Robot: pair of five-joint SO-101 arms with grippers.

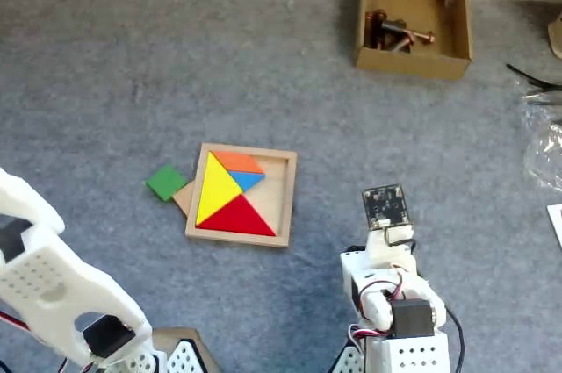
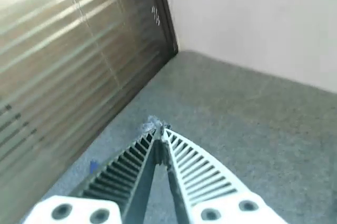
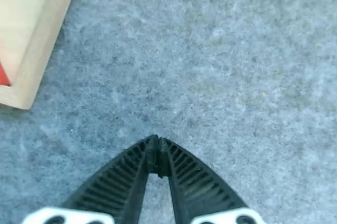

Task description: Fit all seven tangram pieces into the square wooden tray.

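Wooden tray (image 1: pixel 285 215) partly filled; left gripper (image 2: pixel 158 128) and right gripper (image 3: pixel 154 140) both pinched shut, empty; green square (image 1: pixel 165 182) outside likely needs grasping next.

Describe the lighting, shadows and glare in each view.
High view: even light, a thin shadow along the wooden tray, the cardboard box shaded inside. Left wrist view: bright glare bands across the slatted panel. Right wrist view: flat light on the carpet, no glare.

Four pieces (image 1: pixel 219 193) lie in the tray (image 1: pixel 279 184), two loose pieces (image 1: pixel 166 183) just left.
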